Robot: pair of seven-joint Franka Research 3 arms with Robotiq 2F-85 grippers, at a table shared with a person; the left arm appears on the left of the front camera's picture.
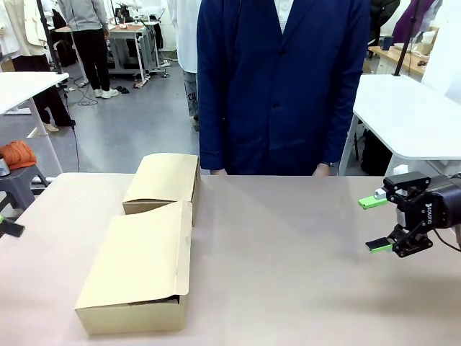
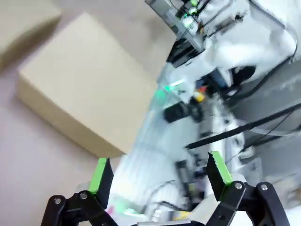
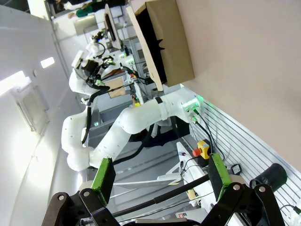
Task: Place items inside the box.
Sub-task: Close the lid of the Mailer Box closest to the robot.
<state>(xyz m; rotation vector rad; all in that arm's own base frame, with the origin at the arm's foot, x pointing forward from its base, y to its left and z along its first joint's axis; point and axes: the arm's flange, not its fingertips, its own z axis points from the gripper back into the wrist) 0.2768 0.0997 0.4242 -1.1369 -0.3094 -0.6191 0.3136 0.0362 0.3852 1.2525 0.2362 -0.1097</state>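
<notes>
A tan cardboard box point(image 1: 140, 270) lies at the table's left, with a second cardboard part point(image 1: 162, 179) touching it on the far side. The right wrist view catches the box point(image 3: 164, 42) with a dark opening on one side. My right gripper point(image 1: 376, 225) hovers open and empty above the table's right edge, far from the box. In its own view the right gripper point(image 3: 160, 176) holds nothing. My left gripper point(image 2: 160, 174) is open and empty, with the box point(image 2: 80, 89) ahead of it. The pouches, stapler and utility knife are out of view.
A person in a navy coat point(image 1: 281, 86) stands at the far edge, hands point(image 1: 324, 170) resting at the table's rim. The bare table point(image 1: 288, 274) stretches between the box and the right gripper. My left gripper is to the left of the box.
</notes>
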